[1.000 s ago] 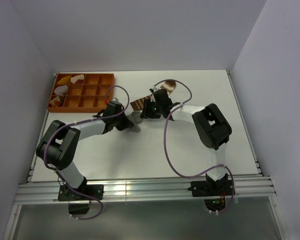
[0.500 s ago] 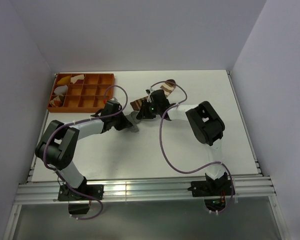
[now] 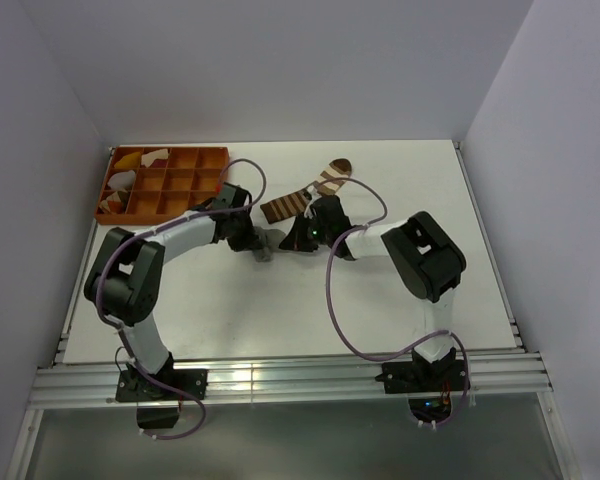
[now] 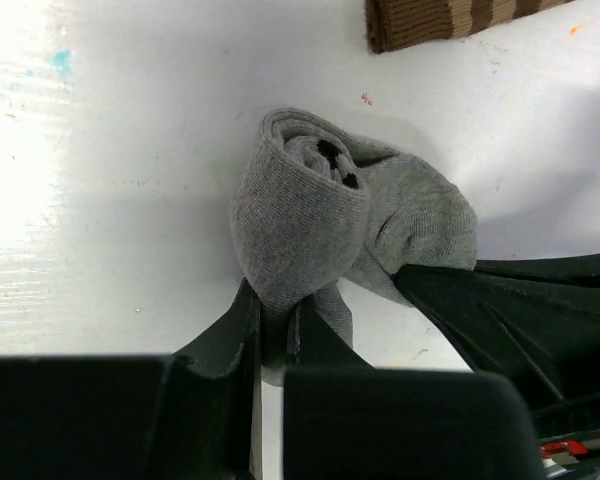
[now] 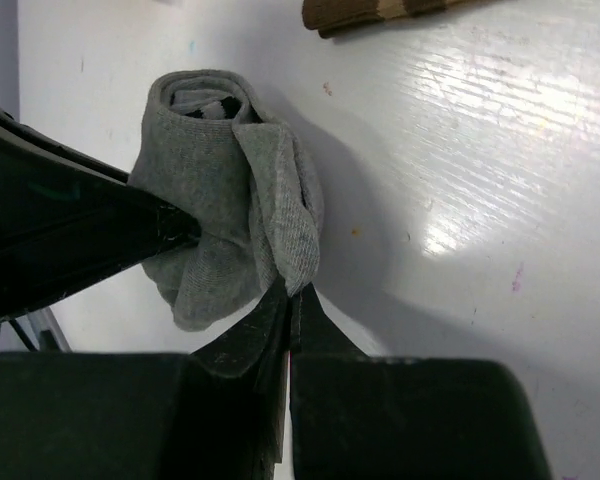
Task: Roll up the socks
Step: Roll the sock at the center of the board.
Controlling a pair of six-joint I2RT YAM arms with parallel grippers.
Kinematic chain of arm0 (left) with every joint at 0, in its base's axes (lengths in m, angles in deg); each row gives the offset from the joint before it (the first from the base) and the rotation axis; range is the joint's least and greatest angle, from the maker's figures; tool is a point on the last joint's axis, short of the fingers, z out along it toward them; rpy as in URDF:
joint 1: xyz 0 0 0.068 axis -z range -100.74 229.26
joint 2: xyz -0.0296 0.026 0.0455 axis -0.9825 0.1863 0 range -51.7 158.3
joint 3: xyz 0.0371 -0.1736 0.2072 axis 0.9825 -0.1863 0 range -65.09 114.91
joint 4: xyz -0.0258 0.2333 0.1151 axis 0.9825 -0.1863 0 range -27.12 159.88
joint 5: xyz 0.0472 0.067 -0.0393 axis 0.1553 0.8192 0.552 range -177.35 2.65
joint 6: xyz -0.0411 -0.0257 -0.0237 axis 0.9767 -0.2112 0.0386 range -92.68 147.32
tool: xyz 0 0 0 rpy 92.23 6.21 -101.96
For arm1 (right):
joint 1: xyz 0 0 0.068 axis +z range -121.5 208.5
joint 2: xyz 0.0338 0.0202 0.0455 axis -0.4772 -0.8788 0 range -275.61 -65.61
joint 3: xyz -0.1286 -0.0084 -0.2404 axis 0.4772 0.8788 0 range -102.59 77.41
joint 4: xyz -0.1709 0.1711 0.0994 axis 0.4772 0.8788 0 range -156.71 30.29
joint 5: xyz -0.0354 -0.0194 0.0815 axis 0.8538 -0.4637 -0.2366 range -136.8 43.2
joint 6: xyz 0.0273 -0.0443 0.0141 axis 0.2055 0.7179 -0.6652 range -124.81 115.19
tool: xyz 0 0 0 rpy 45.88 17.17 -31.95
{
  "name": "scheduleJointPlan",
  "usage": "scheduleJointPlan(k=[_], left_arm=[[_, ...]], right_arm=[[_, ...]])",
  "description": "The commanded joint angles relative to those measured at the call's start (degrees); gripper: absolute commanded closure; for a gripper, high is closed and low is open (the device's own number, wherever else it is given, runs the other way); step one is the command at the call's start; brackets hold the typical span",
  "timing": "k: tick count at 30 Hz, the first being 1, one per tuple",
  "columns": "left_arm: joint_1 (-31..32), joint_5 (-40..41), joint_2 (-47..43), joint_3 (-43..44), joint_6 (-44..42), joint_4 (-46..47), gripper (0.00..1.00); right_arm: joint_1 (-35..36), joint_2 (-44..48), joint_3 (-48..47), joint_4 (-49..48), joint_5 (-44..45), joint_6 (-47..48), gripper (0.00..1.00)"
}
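I'm clamping my left gripper [image 4: 270, 330] on the near edge of the rolled grey sock [image 4: 300, 220]. My right gripper [image 5: 288, 305] is pinching its loose flap, jaws together. Both arms are lying low at mid-table with the roll sitting between them. The brown sock [image 3: 290, 203] is lying flat just beyond, running diagonally far-right, not yet rolled.

one grey sock [image 4: 300, 225], one brown sock [image 3: 305, 195], one tray [image 3: 160, 217]
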Motion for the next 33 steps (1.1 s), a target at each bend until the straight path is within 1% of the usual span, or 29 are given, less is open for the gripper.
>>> scheduleJointPlan(k=[1, 8, 10, 11, 13, 14, 17, 20, 22, 26, 27, 28, 29, 30, 31, 33], left_arm=[[-1.04, 10.53, 3.4, 4.66, -5.79, -9.42, 1.0], [2.12, 17.12, 8.76, 13.1, -8.08, -16.98, 1.0], [3.52, 19.31, 10.61, 15.65, -8.69, -19.26, 1.0], [4.14, 19.94, 11.31, 16.44, -8.7, -19.88, 1.0], [5.81, 21.26, 12.72, 18.38, -8.87, -21.28, 1.0], [6.34, 21.52, 13.07, 18.73, -8.96, -21.38, 1.0], [8.27, 22.05, 14.48, 19.7, -8.61, -21.99, 1.0], [9.5, 20.66, 15.62, 20.23, -8.43, -21.64, 1.0], [9.77, 19.42, 15.89, 19.97, -8.35, -20.77, 1.0], [9.68, 17.84, 15.36, 19.35, -8.34, -19.71, 1.0], [9.86, 16.97, 15.27, 19.0, -8.35, -19.54, 1.0], [9.77, 16.52, 15.1, 18.83, -8.52, -19.27, 1.0], [9.68, 16.08, 15.01, 18.74, -8.61, -19.01, 1.0], [9.51, 15.47, 14.75, 18.39, -8.78, -18.4, 1.0], [9.51, 14.51, 14.66, 18.21, -8.96, -18.13, 1.0], [9.24, 13.8, 14.57, 17.86, -9.31, -17.52, 1.0]], right_arm=[[0.55, 2.91, 3.44, -3.48, 1.17, -3.53, 1.0], [3.45, 2.55, 5.28, -8.21, 3.46, -6.61, 1.0], [3.63, 3.17, 6.69, -9.71, 4.16, -8.1, 0.92], [3.63, 3.52, 7.65, -10.33, 5.47, -8.54, 0.81], [3.54, 5.35, 8.62, -10.43, 6.79, -8.37, 0.71], [3.45, 6.06, 9.41, -10.34, 7.67, -8.11, 0.63], [3.28, 9.23, 10.82, -10.51, 9.7, -7.84, 0.57], [3.01, 11.6, 12.31, -12.61, 9.7, -6.62, 0.55], [3.28, 11.87, 13.11, -15.68, 7.43, -5.74, 0.52], [3.72, 12.05, 14.34, -18.77, 7.94, -5.91, 0.52], [3.72, 12.4, 14.25, -18.25, 8.81, -6.08, 0.52], [3.72, 12.75, 13.9, -15.29, 10.48, -6.09, 0.52], [3.63, 13.01, 13.2, -13.61, 13.89, -6.35, 0.52], [3.63, 13.54, 13.28, -12.81, 15.49, -6.7, 0.52], [3.54, 13.8, 13.55, -12.71, 16.37, -6.79, 0.52], [3.02, 13.98, 13.11, -13.59, 15.33, -6.36, 0.52]])
